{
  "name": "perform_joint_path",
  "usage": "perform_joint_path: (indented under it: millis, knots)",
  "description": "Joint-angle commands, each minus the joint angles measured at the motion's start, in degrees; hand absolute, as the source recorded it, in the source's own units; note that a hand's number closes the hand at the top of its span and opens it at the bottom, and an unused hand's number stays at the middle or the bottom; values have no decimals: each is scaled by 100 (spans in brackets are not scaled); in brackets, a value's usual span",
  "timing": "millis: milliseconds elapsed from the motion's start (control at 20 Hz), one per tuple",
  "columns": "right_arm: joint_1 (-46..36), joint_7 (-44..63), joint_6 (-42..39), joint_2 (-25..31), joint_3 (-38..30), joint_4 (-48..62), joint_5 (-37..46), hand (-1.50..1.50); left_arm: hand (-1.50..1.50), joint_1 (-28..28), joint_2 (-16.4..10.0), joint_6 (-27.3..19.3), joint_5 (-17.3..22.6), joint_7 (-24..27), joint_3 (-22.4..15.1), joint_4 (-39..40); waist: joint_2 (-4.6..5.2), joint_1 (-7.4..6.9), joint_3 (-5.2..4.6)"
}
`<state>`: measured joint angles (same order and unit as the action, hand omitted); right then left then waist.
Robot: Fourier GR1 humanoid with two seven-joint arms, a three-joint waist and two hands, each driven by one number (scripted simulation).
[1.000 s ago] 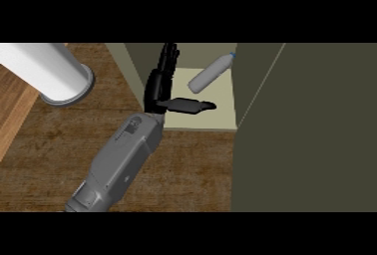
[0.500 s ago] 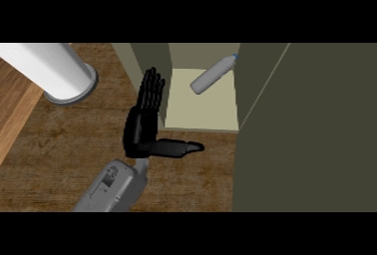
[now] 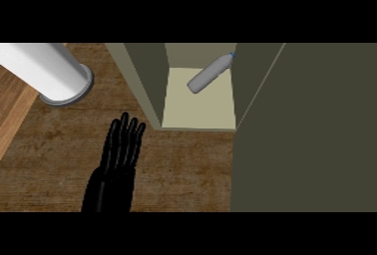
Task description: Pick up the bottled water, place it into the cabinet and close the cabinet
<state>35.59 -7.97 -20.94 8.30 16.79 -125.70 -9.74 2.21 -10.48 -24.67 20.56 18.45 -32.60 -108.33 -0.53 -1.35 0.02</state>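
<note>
**Bottle lies in the open cabinet, left hand flat and holding nothing**

The bottle [image 3: 209, 74] is inside the cabinet [image 3: 146, 79]. It lies on its side on the pale shelf [image 3: 199, 107], slanted, with its small blue cap end toward the upper right, against the right inner wall. Its grey base points down-left toward the shelf's middle. Nothing touches it.

Only 1 hand shows, the left hand [image 3: 117, 154], coming in from the lower edge at the view's left. Its fingers [image 3: 125, 134] are straight and close together, pointing up the view. It holds nothing. It sits over the brown counter [image 3: 191, 169], outside the cabinet, down-left of the shelf's front edge and well apart from the bottle. Whether it touches the counter cannot be told.

The cabinet's front is uncovered, so the shelf and both olive side walls are in plain sight. A wide dark olive panel [image 3: 309, 129] fills the view's right side, running from the cabinet's right wall to the lower edge.

At the upper left, a white cylinder [image 3: 44, 69] with a grey rim rests on the counter, apart from the hand. A lighter wood strip [image 3: 10, 117] runs along the left edge.
</note>
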Motion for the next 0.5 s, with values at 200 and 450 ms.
perform_joint_path:
  millis: [200,450]
  knots:
    - [65,394,-616,647,659,-667,440,150,-150,1585,-758,-61,-52,304,67,-1599,21,28,-8]
    - [-310,645,-610,507,1234,-615,798,150,-150,2594,-1330,401,280,716,404,-2299,19,-43,-11]
